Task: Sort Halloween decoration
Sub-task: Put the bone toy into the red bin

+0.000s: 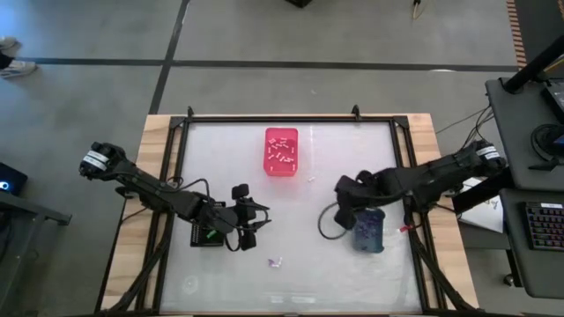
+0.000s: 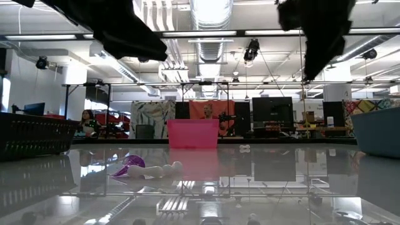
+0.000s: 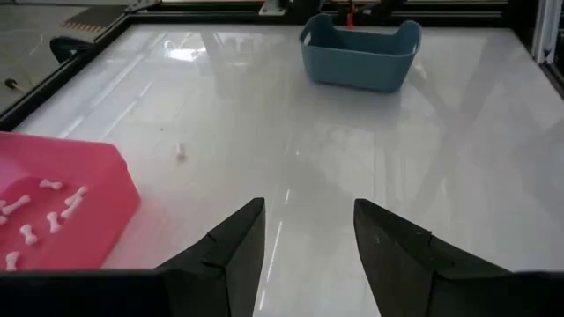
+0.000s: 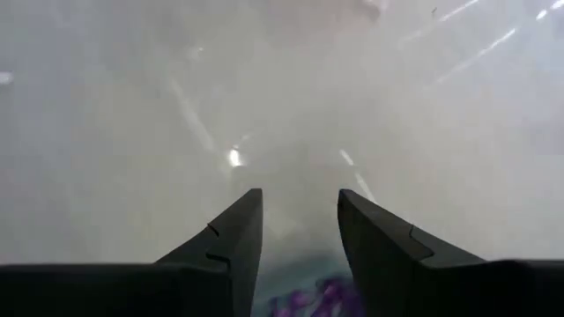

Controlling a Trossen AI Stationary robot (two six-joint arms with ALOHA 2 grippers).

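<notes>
Loose Halloween decoration pieces lie on the white table: a purple one (image 2: 128,165) and a white bone-shaped one (image 2: 160,170) near the front (image 1: 275,261), plus a small white one (image 1: 310,179) by the pink bin (image 1: 281,151). The pink bin holds several white pieces (image 3: 44,211). The grey-blue bin (image 1: 368,229) holds purple pieces (image 4: 304,299). My left gripper (image 3: 308,229) hovers open beside the black bin (image 1: 204,234), pointing toward the table's right. My right gripper (image 4: 300,207) hangs open over the grey-blue bin's left edge, with nothing between its fingers.
A dark frame (image 1: 176,176) edges the table on all sides. A cable loop (image 1: 328,224) hangs below the right arm. In the low view, people and desks show in the room behind the table. Open tabletop lies between the two arms (image 1: 300,220).
</notes>
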